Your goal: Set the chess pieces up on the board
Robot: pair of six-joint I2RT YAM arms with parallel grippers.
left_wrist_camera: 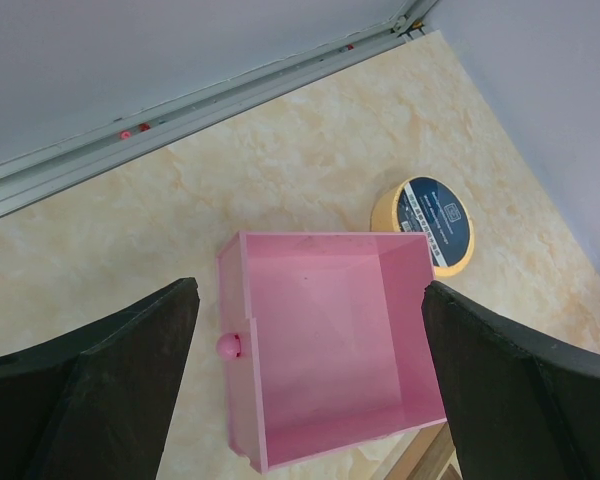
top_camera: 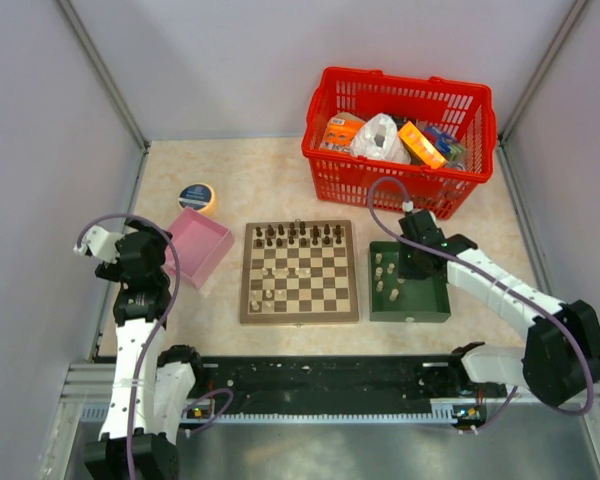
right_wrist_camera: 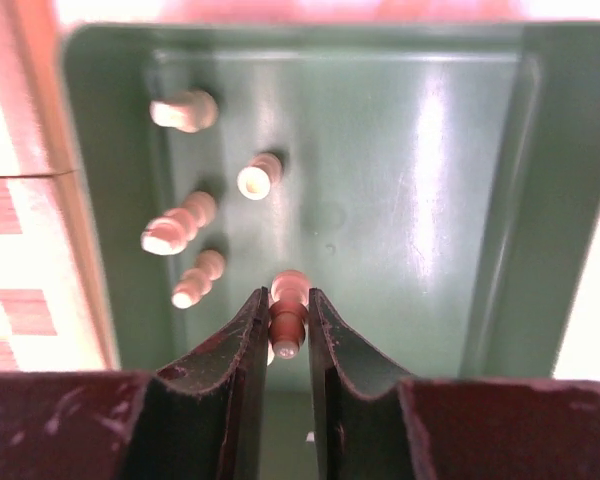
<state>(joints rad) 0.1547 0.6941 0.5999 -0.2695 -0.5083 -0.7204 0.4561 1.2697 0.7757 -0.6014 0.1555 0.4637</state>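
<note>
The board (top_camera: 320,292) lies mid-table, with dark chess pieces (top_camera: 300,236) along its far rows and a few cream ones (top_camera: 257,290) on its left half. More cream pieces (right_wrist_camera: 175,226) lie loose in the green tray (right_wrist_camera: 430,200) (top_camera: 426,300), which sits to the right of the board. My right gripper (right_wrist_camera: 287,300) is down inside that tray, its fingers pressed on both sides of one cream chess piece (right_wrist_camera: 288,312). My left gripper (left_wrist_camera: 310,288) hangs wide open above the empty pink box (left_wrist_camera: 320,330).
A red basket (top_camera: 400,135) full of packets stands at the back right, just behind the tray. A yellow tape roll (top_camera: 197,196) lies behind the pink box (top_camera: 200,245). The board's edge (right_wrist_camera: 20,200) borders the tray's left wall.
</note>
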